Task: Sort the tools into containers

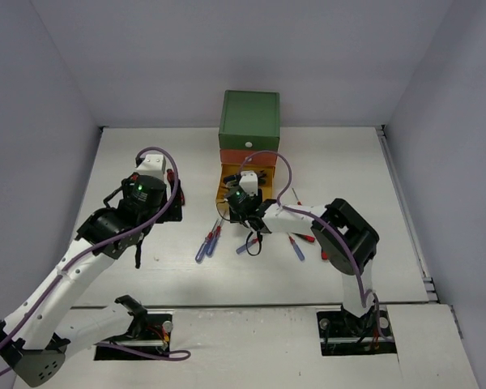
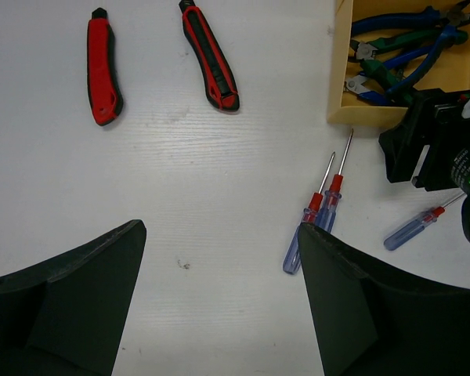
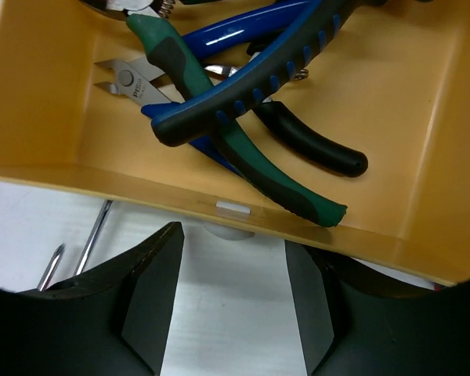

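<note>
**White counter, open yellow drawer: right gripper at its front wall**

Grey walls are seen around the counter. At its far side a small cabinet is stacked. A green drawer is on top, an orange-red drawer is under it, and a yellow drawer is lowest, standing open toward the arms.

The right arm is folded sharply. Its elbow is raised to the right of the yellow drawer and its forearm is laid leftward. The right gripper is thus held low against the drawer's front wall. Its fingers are spread apart, and a white knob is seen between them, just under that wall. Contact cannot be judged. Inside the yellow drawer, blue-handled pliers are crossed over green-handled cutters.

The left arm is extended to the left of the drawer. The left gripper is held above the counter with its fingers wide apart and nothing between them.

Two screwdrivers lie side by side just in front of the drawer's left corner. A third screwdriver lies to their right, near the right wrist. Two chunky red-handled tools lie well to the left of the drawer.
</note>
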Controlling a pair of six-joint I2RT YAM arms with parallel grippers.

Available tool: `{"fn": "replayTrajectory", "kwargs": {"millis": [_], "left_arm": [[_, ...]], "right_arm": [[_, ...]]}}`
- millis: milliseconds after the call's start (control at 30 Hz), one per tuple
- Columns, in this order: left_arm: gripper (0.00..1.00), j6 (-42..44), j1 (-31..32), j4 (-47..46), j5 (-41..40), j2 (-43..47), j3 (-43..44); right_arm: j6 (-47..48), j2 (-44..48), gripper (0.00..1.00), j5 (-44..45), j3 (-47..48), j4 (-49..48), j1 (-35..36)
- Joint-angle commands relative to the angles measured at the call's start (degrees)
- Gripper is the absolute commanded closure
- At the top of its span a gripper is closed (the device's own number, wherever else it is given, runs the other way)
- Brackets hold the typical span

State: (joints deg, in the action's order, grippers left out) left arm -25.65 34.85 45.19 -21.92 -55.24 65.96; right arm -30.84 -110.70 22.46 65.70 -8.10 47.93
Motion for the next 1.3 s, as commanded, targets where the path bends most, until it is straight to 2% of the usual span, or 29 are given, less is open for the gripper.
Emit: {"fn": "replayTrajectory", "kwargs": {"millis": [0,467,700,900,1267], "left_arm": [[0.25,-0.18,-0.66,-1.16,-1.46,2.04,0.24],[0.25,-0.63,-1.10,-1.25,-1.81,2.51,-1.63],[0.25,-0.95,-1.27,-1.33,-3.35,3.23,-2.87],[0.25,-1.60,-1.27,-1.60,-4.91,3.83,-3.99],[0.25,-1.57,-1.36,-2.15,-6.50,4.53,-5.44]], "right_arm": [[2.28,0.83,0.48,6.99,4.11,-6.30,-2.96],[9.13,-6.28,0.45,6.19,11.99,-11.94,-7.68],[11.17,-7.88,0.36,4.93,10.45,-19.97,-7.71],[12.11,-7.27,0.29,7.86,7.47,-28.08,-7.50],[13.49,-10.45,0.22,10.55,10.61,-30.57,-7.76]]}}
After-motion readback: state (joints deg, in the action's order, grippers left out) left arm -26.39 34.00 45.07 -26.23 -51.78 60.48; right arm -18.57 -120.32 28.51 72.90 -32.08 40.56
